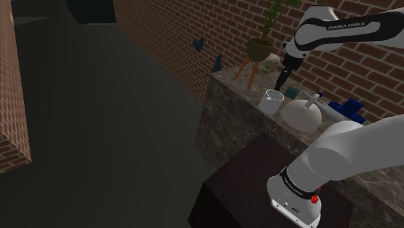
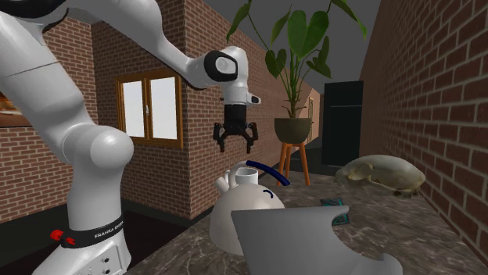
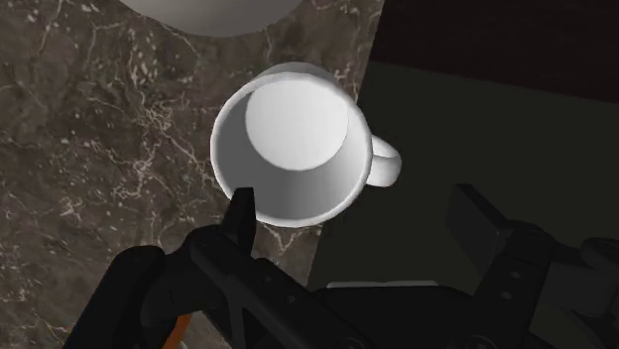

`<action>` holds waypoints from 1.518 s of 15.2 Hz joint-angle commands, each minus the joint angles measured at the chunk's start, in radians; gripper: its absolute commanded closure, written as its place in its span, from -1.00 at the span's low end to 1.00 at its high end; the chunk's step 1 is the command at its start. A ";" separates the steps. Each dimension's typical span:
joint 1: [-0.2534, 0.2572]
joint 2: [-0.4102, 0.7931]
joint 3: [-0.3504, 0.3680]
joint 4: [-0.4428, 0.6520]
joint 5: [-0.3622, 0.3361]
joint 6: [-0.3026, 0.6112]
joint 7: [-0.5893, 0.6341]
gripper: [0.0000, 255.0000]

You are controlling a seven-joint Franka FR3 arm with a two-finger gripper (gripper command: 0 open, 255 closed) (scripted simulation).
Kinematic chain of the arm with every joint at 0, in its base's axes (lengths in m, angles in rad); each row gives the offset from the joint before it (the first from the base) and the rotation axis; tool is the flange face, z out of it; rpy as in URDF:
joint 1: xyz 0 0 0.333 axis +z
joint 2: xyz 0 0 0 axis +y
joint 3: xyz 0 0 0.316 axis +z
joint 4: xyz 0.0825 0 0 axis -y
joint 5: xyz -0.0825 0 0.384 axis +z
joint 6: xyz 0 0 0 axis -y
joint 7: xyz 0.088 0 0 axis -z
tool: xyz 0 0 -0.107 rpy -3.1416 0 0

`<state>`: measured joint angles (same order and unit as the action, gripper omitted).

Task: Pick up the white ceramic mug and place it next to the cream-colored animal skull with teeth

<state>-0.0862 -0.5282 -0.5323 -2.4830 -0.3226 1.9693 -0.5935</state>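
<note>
White arm (image 2: pixel 35 70) outstretched, wrist vertical, gripper (image 2: pixel 235 145) downward, fingers (image 3: pixel 241 213) wide apart.

smooth mug (image 3: pixel 293 139) on veined dark marble counter (image 3: pixel 99 129)

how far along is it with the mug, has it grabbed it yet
Nothing is finished yet. The mug stands upright near the edge of the marble counter, ungripped. In hand: the gripper hangs above it, fingers open. Left: descend, close on the mug, lift it and set it beside the skull, which lies further along the counter by the brick wall.
</note>
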 commanded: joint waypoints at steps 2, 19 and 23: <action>0.014 0.097 -0.087 0.033 0.011 0.082 -0.097 -1.00; 0.059 0.305 -0.227 0.037 0.100 0.289 -0.257 -1.00; 0.059 0.305 -0.227 0.037 0.100 0.288 -0.257 1.00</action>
<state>-0.0274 -0.2231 -0.7590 -2.4464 -0.2226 2.2578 -0.8505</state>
